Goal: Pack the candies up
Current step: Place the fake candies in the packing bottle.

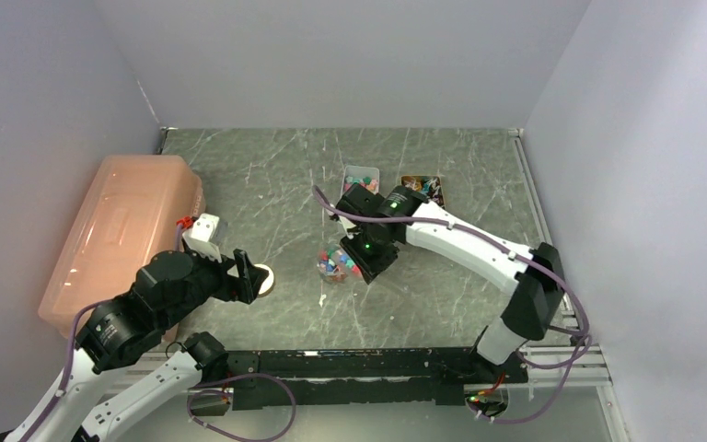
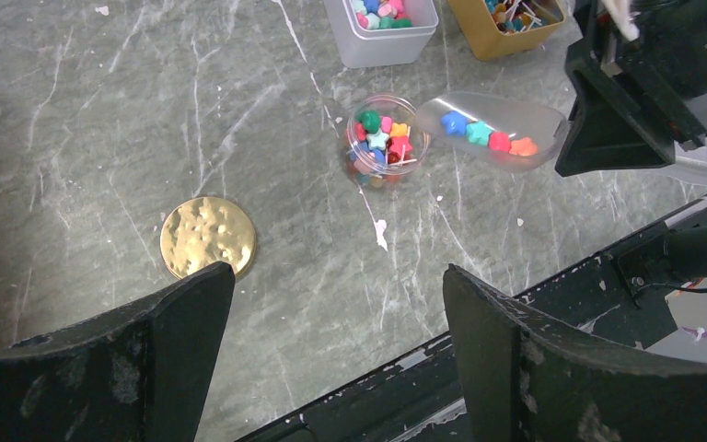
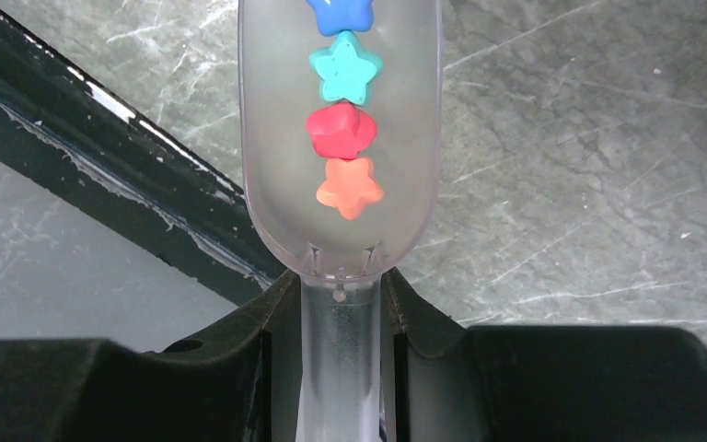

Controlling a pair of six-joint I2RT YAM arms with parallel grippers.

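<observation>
1. The candies [image 3: 342, 131] are small chunky stars. Four of them, blue, teal, red and orange, lie in the clear scoop [image 3: 276, 138]. Many more, in pink, green, blue, red and yellow, fill the small clear jar [image 2: 414, 109] that stands on the desk [image 2: 101, 120]. Others sit in a clear tub [image 2: 382, 46] at the far side.
2. The four in the scoop lie in one row along its length. The scoop's long axis runs straight out from my right fingers [image 3: 341, 304], and its open mouth points at the jar, just beside the rim.
3. My right fingers are clenched on the scoop's narrow handle, one on each side.
4. My left fingers [image 2: 331, 276] are spread wide and hold nothing. They hang above the desk near a gold lid [image 2: 208, 237], which lies flat, well apart from the jar.
</observation>
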